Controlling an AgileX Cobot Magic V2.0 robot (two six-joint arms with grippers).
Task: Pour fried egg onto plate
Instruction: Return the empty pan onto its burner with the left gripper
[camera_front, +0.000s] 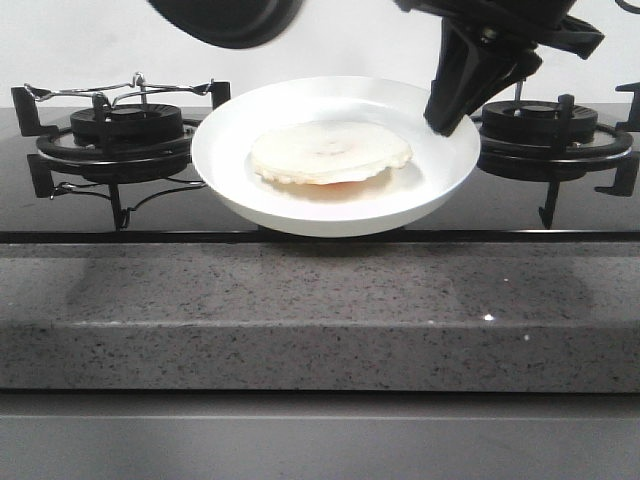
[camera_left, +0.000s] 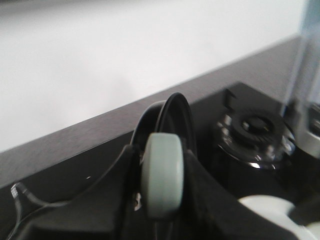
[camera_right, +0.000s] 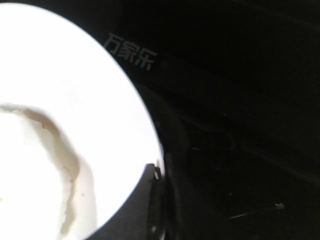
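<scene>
Between the two burners, at the front edge of the hob (camera_front: 90, 215), the plate (camera_front: 240, 150) holds the egg (camera_front: 330, 152), which lies flat in its well, slightly left of centre. Nothing else is in the plate.

The right gripper (camera_front: 445, 120) meets the plate's right rim; the front view shows its dark fingers coming down onto that rim, and the right wrist view shows one finger (camera_right: 150, 200) lapping the rim edge, jaws pinching the plate. Above the left burner (camera_front: 125, 125), the pan (camera_front: 230, 20) hangs at the top of the front view, cut off by the frame.

Only the left wrist view shows the left gripper (camera_left: 162, 200): its jaws clamp the pan's grey handle (camera_left: 162, 175), the pan's black rim (camera_left: 175, 115) seen edge-on beyond it. That view also catches a burner (camera_left: 255, 130) and a corner of the plate (camera_left: 265, 207). The right wrist view alone shows the egg's edge close up (camera_right: 35, 170), and faint lettering on the black hob glass (camera_right: 130, 50).

The egg is a cream-white disc with a wavy edge, a faint ring near its middle and an orange tinge under its front edge. The right burner (camera_front: 545, 135) stands behind the plate's right side. A speckled grey counter (camera_front: 300, 310) runs along the front.
</scene>
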